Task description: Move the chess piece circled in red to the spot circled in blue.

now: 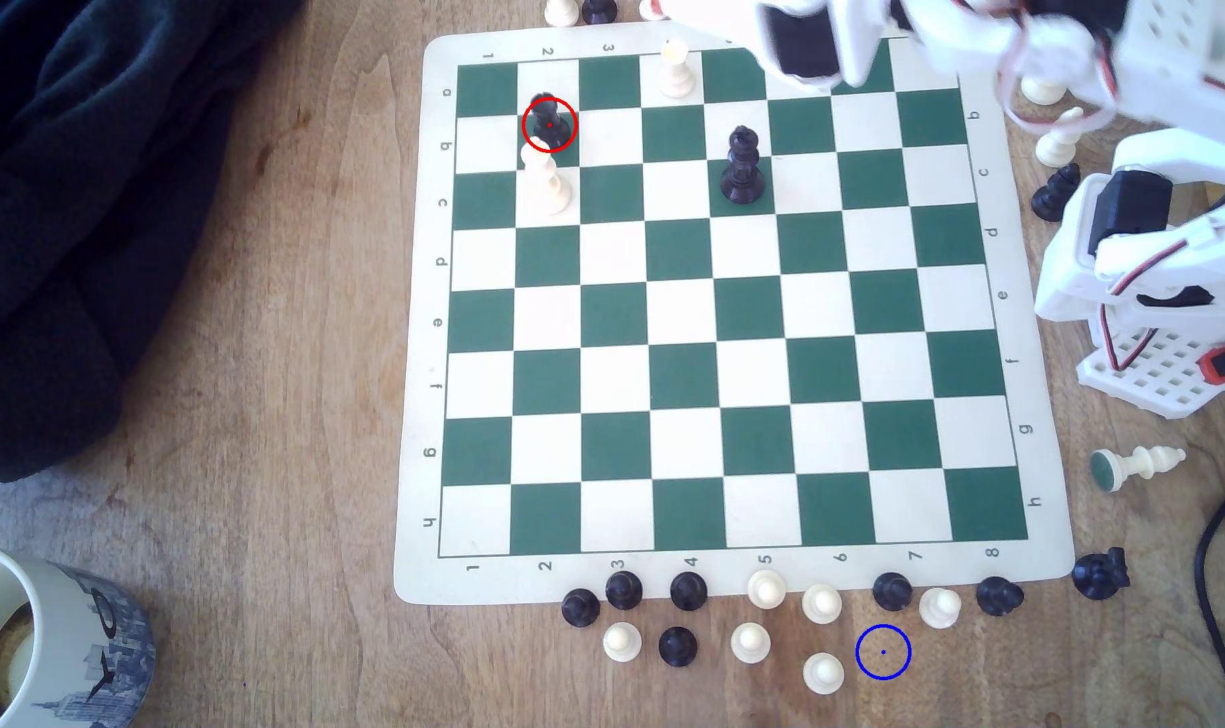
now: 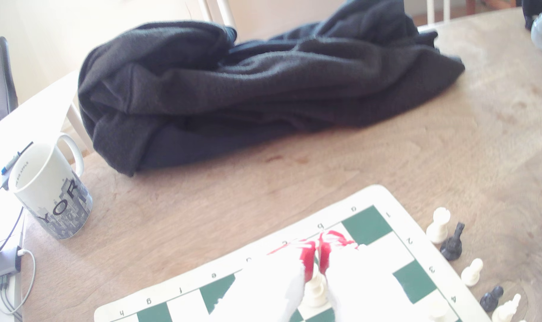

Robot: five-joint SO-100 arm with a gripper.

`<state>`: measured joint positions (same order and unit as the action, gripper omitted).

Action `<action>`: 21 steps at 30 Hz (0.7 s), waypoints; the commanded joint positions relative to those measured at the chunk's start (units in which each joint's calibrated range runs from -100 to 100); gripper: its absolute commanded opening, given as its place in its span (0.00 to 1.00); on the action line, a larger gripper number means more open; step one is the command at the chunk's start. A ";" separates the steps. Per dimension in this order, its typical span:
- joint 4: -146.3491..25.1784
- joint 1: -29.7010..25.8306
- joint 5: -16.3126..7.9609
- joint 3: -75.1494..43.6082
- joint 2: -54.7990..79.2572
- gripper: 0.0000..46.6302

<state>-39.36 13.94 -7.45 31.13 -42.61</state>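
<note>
Risk: a white pawn [image 1: 546, 178] stands just beside the pawn [image 1: 548, 122], so a descending finger may topple either. The pawn is small, glossy black, ball-headed, upright on the board [image 1: 735, 581] inside the red ring, well apart from the spot [image 1: 883, 652]. The gripper [image 2: 317, 257] jaws sit nearly together, holding nothing.

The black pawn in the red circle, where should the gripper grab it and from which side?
Probably from above, closing on the black pawn at its round head or the narrow neck below it. A white pawn stands close beside it, one square toward the exterior view's bottom, so the fingers are better placed on the pawn's left and right sides in that view.
</note>
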 commanded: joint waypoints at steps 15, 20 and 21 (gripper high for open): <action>-29.43 3.86 -9.28 -68.40 53.13 0.05; -29.52 4.87 -9.52 -72.48 59.07 0.14; -29.60 5.19 -9.77 -73.65 61.11 0.14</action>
<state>-68.76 18.73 -16.83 -36.01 17.80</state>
